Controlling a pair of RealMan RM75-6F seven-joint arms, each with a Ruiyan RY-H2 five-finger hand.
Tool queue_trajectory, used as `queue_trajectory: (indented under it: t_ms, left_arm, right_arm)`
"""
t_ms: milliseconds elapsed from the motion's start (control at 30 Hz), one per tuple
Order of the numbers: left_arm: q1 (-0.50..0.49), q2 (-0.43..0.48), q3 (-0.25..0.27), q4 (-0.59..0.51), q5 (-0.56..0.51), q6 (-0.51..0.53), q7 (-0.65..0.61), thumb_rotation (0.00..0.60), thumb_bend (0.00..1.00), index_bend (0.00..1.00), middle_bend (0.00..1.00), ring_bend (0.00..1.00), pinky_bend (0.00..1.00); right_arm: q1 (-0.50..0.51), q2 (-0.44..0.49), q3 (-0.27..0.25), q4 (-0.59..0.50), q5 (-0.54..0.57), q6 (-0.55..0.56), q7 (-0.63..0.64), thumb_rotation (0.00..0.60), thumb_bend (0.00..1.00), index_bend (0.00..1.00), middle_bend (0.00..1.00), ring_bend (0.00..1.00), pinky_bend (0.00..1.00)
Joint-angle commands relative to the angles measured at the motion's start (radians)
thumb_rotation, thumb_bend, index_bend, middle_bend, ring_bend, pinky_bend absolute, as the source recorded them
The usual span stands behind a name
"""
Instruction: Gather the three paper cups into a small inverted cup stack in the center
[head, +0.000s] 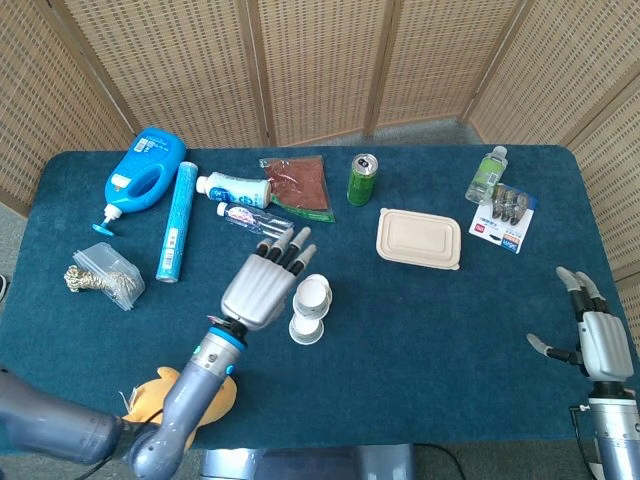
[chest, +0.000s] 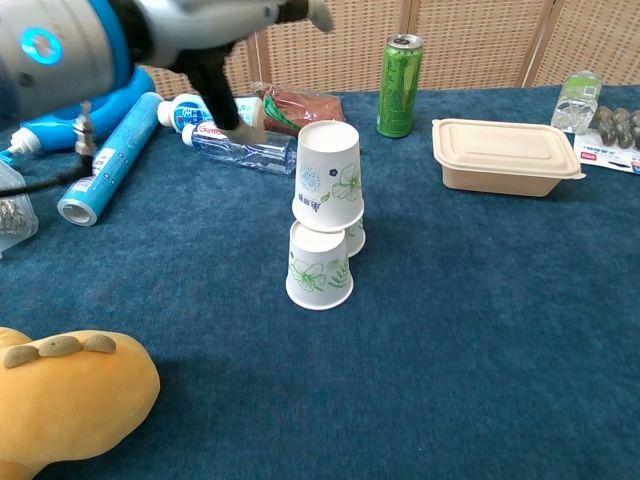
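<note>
Three white paper cups with green flower print stand upside down in the middle of the blue table. Two sit on the cloth, a front one (chest: 319, 266) and one behind it (chest: 353, 237). The third cup (chest: 328, 174) (head: 313, 294) rests inverted on top of them. My left hand (head: 266, 279) hovers just left of the stack, fingers spread and holding nothing; in the chest view it (chest: 215, 40) is raised at the upper left, apart from the cups. My right hand (head: 592, 333) is held open above the table's right edge, far from the cups.
Behind the stack lie a clear water bottle (chest: 240, 148), a red snack bag (chest: 300, 106), a green can (chest: 400, 72) and a beige lidded box (chest: 505, 155). A blue roll (chest: 108, 157) and detergent bottle (head: 146, 170) sit left. A yellow plush toy (chest: 70, 400) lies near front left.
</note>
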Motion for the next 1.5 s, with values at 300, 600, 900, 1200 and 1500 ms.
queue_trajectory:
  t_ms: [300,600,900,1200,1500]
  left_arm:
    - [0.138,0.256,0.162,-0.04,0.232,-0.005,-0.118,0.6,0.27,0.05,0.0,0.0,0.09]
    - [0.372,0.48,0.333,-0.049,0.515,0.121,-0.368,0.6,0.27,0.03,0.0,0.0,0.0]
    - [0.603,0.527,0.419,0.144,0.699,0.243,-0.725,0.6,0.27,0.02,0.0,0.0,0.0]
    - [0.788,0.504,0.435,0.35,0.689,0.29,-1.007,0.6,0.27,0.0,0.0,0.0,0.0]
    - [0.889,0.483,0.404,0.467,0.686,0.282,-1.257,0.6,0.26,0.0,0.0,0.0,0.0]
  right_arm:
    - [0.002,-0.007,-0.009,-0.01,-0.016,0.006,-0.035,0.6,0.09,0.01,0.13,0.07,0.18]
    - [0.0,0.0,-0.011,-0.035,-0.029,0.023,-0.063,0.6,0.09,0.01,0.13,0.07,0.18]
    - [-0.003,0.007,-0.02,-0.073,-0.048,0.039,-0.111,0.6,0.09,0.01,0.13,0.07,0.18]
    - [-0.014,0.033,-0.024,-0.145,-0.048,0.055,-0.232,0.6,0.11,0.01,0.1,0.03,0.18]
    - [-0.036,0.054,-0.022,-0.234,-0.071,0.117,-0.363,0.6,0.14,0.06,0.1,0.01,0.05]
